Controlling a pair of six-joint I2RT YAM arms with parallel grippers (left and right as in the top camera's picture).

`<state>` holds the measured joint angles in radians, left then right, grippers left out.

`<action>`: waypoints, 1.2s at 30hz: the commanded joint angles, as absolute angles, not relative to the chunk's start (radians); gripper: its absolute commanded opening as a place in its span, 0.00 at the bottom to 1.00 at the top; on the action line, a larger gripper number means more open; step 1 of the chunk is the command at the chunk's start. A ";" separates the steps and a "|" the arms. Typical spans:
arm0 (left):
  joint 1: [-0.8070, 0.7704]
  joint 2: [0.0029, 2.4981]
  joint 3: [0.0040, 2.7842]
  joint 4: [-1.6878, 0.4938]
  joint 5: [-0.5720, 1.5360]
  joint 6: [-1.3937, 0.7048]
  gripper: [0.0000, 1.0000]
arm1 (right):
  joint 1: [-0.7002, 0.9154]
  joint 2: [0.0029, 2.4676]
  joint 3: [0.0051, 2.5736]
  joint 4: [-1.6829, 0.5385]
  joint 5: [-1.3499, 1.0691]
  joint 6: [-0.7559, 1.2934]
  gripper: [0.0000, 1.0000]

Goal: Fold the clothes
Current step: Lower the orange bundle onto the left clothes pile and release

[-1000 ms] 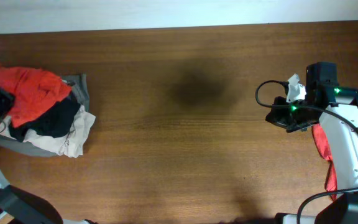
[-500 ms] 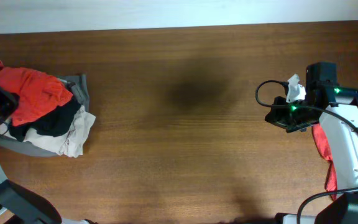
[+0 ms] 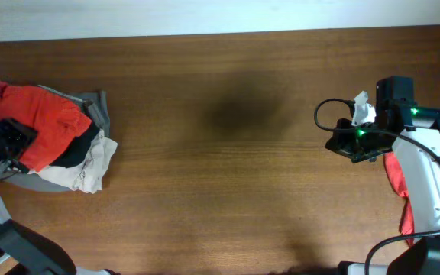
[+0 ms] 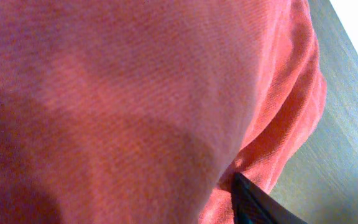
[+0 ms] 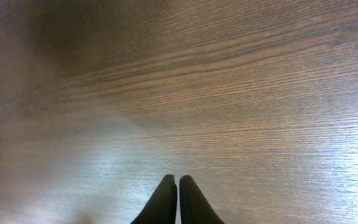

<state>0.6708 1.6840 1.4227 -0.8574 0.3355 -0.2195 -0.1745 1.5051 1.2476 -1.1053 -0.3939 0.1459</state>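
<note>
A red garment (image 3: 46,118) lies on top of a pile of clothes at the table's left edge. It fills the left wrist view (image 4: 135,93), bunched against one dark finger (image 4: 253,202). My left gripper (image 3: 17,139) is at the pile's left side and is half open against this red cloth. Its second finger is hidden by the cloth. Another red garment (image 3: 394,174) hangs at the right edge, partly under the right arm. My right gripper (image 3: 334,143) is shut and empty over bare wood, and its closed fingertips show in the right wrist view (image 5: 178,182).
Under the red garment the pile holds a black piece (image 3: 75,150), a white piece (image 3: 92,168) and a grey piece (image 3: 98,105). The brown wooden table (image 3: 228,183) runs between the two arms. A pale wall strip lies along its far edge.
My left gripper has moved right and toward the front, and the red garment has shifted with it over the pile. The right arm has not moved.
</note>
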 commanded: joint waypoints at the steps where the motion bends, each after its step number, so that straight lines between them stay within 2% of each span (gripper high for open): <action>1: 0.661 1.657 1.413 -0.864 0.390 -0.234 0.57 | -0.177 1.494 1.262 -1.108 -0.407 0.146 0.09; 6: 0.643 1.600 1.413 -0.876 0.384 -0.231 0.59 | -0.177 1.494 1.262 -1.100 -0.407 0.146 0.09; 10: 0.612 1.595 1.410 -0.892 0.366 -0.231 0.68 | -0.177 1.494 1.262 -1.093 -0.407 0.146 0.09; 25: 0.585 1.607 1.310 -0.976 0.084 -0.334 0.72 | -0.177 1.494 1.262 -1.093 -0.407 0.134 0.09; 28: 0.580 1.608 1.295 -0.924 0.119 -0.336 0.72 | -0.177 1.494 1.262 -1.093 -0.407 0.119 0.09; 29: 0.577 1.608 1.295 -0.912 0.147 -0.336 0.66 | -0.177 1.494 1.262 -1.093 -0.407 0.119 0.09; 30: 0.573 1.608 1.295 -0.904 0.184 -0.336 0.55 | -0.177 1.494 1.262 -1.093 -0.407 0.119 0.09; 31: 0.570 1.608 1.295 -0.895 0.235 -0.331 0.40 | -0.177 1.494 1.262 -1.093 -0.407 0.119 0.09; 32: 0.569 1.608 1.295 -0.875 0.355 -0.316 0.17 | -0.177 1.494 1.262 -1.093 -0.407 0.119 0.09; 33: 0.568 1.608 1.295 -0.863 0.428 -0.316 0.08 | -0.177 1.494 1.262 -1.093 -0.407 0.119 0.09; 34: 0.568 1.608 1.295 -0.847 0.496 -0.316 0.02 | -0.177 1.494 1.262 -1.093 -0.407 0.119 0.09; 36: 0.568 1.608 1.295 -0.815 0.632 -0.317 0.01 | -0.177 1.494 1.262 -1.093 -0.407 0.119 0.09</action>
